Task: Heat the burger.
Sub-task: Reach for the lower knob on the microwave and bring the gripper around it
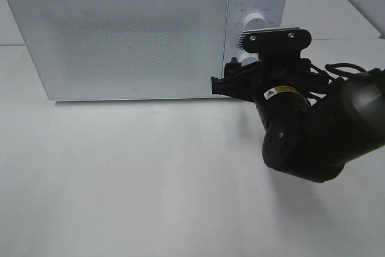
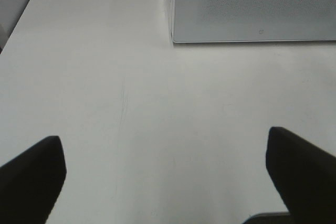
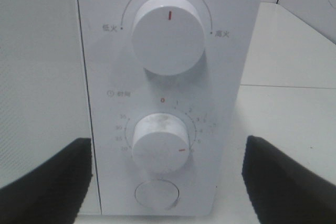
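The burger is out of view. The white microwave (image 1: 120, 34) stands at the back of the table with its door shut; its door also shows in the left wrist view (image 2: 252, 9). My right gripper (image 1: 236, 76) is open, right in front of the control panel. In the right wrist view its gripper (image 3: 165, 184) has one finger on each side of the panel, level with the timer knob (image 3: 160, 142). The timer's red mark points to the right, past 0. The power knob (image 3: 168, 40) points straight up. My left gripper (image 2: 165, 182) is open and empty above bare table.
A round button (image 3: 156, 195) sits under the timer knob. The white table (image 1: 132, 173) runs in front of the microwave. My right arm (image 1: 325, 130) stretches over the table's right side. A second table surface (image 3: 294, 45) lies behind to the right.
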Available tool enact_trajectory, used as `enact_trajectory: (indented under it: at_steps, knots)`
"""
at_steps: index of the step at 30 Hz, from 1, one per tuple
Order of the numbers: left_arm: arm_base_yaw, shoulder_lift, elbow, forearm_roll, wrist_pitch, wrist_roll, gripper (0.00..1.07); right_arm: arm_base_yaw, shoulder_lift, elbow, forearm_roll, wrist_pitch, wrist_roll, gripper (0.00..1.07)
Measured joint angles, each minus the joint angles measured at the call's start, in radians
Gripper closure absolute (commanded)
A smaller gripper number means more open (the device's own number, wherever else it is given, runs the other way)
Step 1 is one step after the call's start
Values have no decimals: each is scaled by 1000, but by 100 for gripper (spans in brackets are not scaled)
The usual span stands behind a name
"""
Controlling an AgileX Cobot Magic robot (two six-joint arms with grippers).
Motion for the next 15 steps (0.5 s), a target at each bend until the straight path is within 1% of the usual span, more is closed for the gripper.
enact_trajectory:
  at_steps: [9, 11, 15]
  knots:
    - [0, 0, 0, 0, 0, 0, 8, -8, 68, -61, -10, 0, 8, 31]
    - [0, 0, 0, 0, 0, 0, 8, -19, 102, -100, -16, 0, 9, 31]
    - [0, 0, 0, 0, 0, 0, 8, -33, 119, -120, -17, 0, 10, 31]
